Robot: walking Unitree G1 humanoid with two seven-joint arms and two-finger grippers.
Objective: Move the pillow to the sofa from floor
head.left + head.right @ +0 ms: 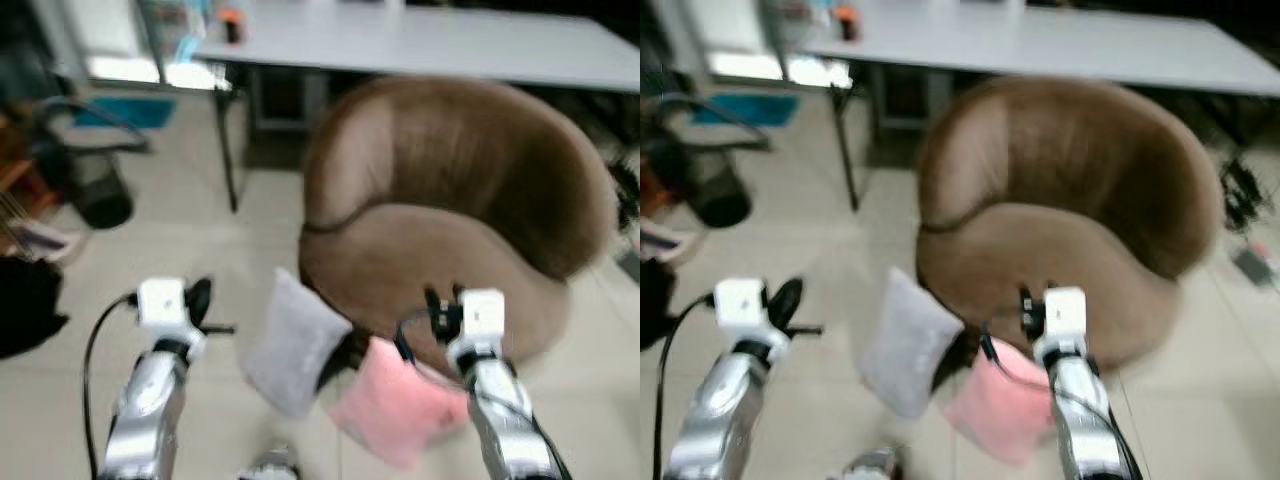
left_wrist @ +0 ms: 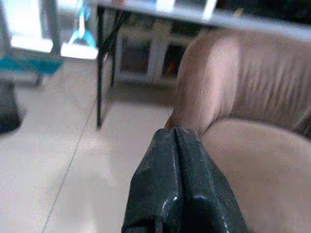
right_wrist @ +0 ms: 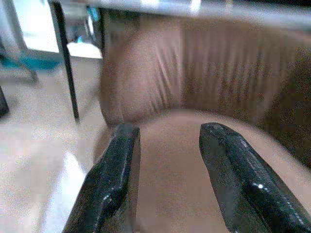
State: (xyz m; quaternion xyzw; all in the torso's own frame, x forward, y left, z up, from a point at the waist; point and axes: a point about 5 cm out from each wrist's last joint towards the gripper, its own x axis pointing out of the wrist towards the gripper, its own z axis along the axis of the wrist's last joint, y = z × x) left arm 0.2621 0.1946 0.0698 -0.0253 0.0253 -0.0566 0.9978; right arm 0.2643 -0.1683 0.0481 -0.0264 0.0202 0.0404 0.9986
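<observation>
Grey pillow [image 1: 293,345], pink pillow [image 1: 400,408] on floor against brown sofa [image 1: 460,215].

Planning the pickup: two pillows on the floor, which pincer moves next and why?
Probably lower the right pincer toward the pink pillow. It is open in the right wrist view and hangs over the sofa seat edge, with that pillow just below; the left pincer is shut.

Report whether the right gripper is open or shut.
Open. In the right wrist view the right gripper shows its two black fingers spread apart, with the brown sofa seat visible through the gap and nothing held between them.
</observation>
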